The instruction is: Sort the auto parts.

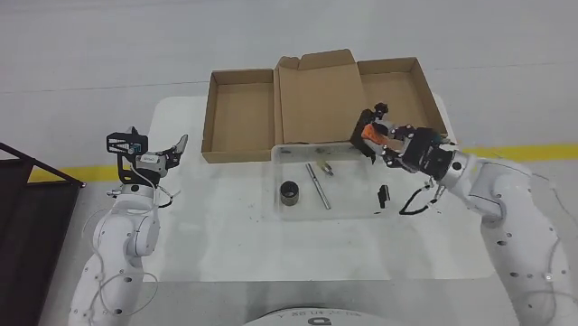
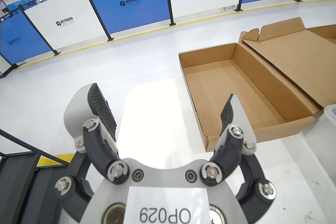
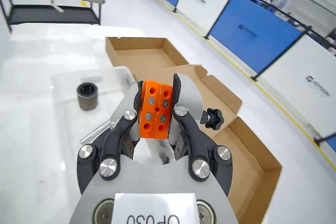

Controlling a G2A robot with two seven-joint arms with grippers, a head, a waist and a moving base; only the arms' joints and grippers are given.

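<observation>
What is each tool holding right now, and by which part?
The right tool clamps the orange block by its opposite side faces. The left tool is open, empty.

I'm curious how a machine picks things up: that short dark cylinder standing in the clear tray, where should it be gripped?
Probably across its round side wall, coming down from above. The cylinder stands upright on its flat end with bare tray around it, leaving opposite sides free to clamp.
</observation>
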